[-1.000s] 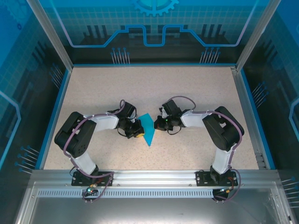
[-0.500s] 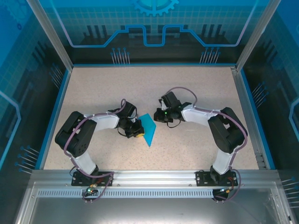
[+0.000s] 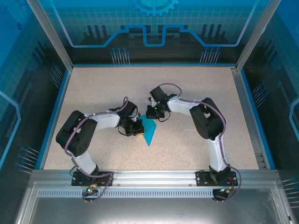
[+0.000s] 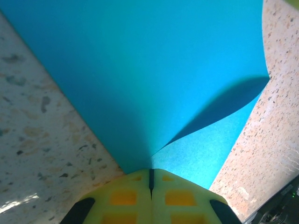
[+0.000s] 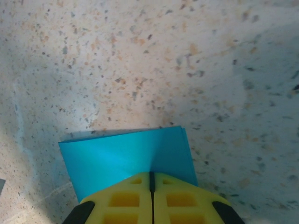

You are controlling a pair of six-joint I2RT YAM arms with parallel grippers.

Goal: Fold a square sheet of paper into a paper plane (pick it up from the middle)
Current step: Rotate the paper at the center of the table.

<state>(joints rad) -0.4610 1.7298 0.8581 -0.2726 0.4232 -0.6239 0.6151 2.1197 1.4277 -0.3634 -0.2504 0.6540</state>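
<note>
Part-folded sheet of paper (image 3: 150, 134) lies mid bench (image 3: 196, 88). Left gripper (image 4: 151, 175) jaws pinch its edge; right gripper (image 5: 151, 179) jaws closed, tips at far corner. Likely light, limp, crease-prone: hold by folded edges.

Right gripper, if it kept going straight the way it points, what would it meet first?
The sheet of paper, lying right at the shut fingers of the right gripper, seemingly in contact; beyond it, just table.
</note>
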